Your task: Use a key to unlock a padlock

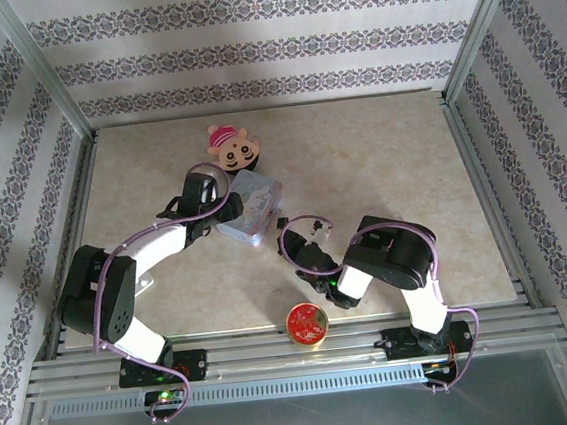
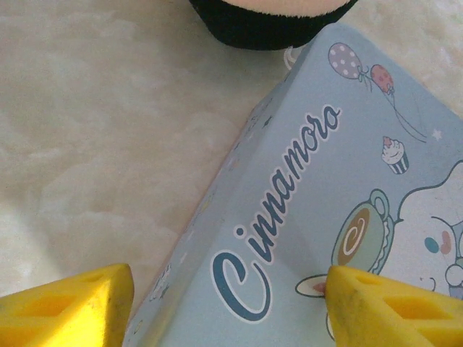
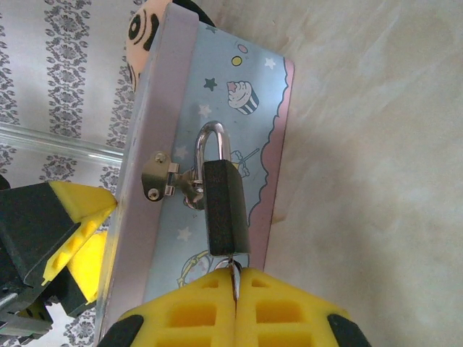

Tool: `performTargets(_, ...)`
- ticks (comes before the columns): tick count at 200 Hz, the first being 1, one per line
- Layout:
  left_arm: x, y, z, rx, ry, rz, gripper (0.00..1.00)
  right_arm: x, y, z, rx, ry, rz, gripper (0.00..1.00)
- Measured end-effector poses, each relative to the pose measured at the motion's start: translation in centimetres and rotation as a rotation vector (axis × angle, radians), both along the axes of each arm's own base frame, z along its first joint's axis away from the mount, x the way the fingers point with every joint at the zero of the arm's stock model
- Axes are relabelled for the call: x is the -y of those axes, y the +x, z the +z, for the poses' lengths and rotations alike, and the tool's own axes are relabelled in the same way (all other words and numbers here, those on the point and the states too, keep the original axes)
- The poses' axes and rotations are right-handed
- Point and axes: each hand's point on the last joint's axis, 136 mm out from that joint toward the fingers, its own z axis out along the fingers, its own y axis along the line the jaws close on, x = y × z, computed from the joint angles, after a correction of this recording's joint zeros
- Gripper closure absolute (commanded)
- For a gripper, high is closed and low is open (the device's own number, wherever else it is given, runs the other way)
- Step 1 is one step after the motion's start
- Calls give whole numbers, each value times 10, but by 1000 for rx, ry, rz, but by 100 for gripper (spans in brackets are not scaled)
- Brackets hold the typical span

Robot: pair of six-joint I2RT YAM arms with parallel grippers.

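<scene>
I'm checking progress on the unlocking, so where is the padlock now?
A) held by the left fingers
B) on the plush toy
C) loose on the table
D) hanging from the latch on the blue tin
D: the right wrist view shows the padlock hooked through the metal latch of the blue tin, the key at its base pinched by the right fingers.

Key mostly hidden in right end effector
</scene>
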Motion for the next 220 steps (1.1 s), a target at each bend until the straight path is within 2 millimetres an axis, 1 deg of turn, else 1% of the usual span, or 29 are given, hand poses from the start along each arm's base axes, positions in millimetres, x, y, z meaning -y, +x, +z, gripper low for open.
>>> performTargets(58, -1, -2, 0, 1, -1, 0, 30, -4, 5, 3, 5, 28, -19, 100)
performTargets(98, -1, -2, 0, 2, -1, 0, 30, -3, 6, 3, 7, 27, -27, 100)
performTargets(121, -1, -3, 1, 2, 1, 0, 23, -2, 6, 3, 10, 22, -29, 100)
performTargets(144, -4, -7, 2, -4, 12, 3, 14, 8, 2, 4, 20, -6, -36, 100)
performTargets(160, -6, -9, 7, 3, 16, 9, 8, 16, -1, 11, 37, -22, -42, 100)
performTargets(181, -10, -11, 18, 23, 23, 20, 3, 26, -6, 26, 70, -33, -46, 100)
performTargets(203, -14, -14, 34, 45, 23, 36, 1, 33, -9, 41, 105, -40, -42, 99)
performTargets(220, -17, -17, 46, 59, 18, 49, 1, 41, -9, 48, 113, -49, -37, 99)
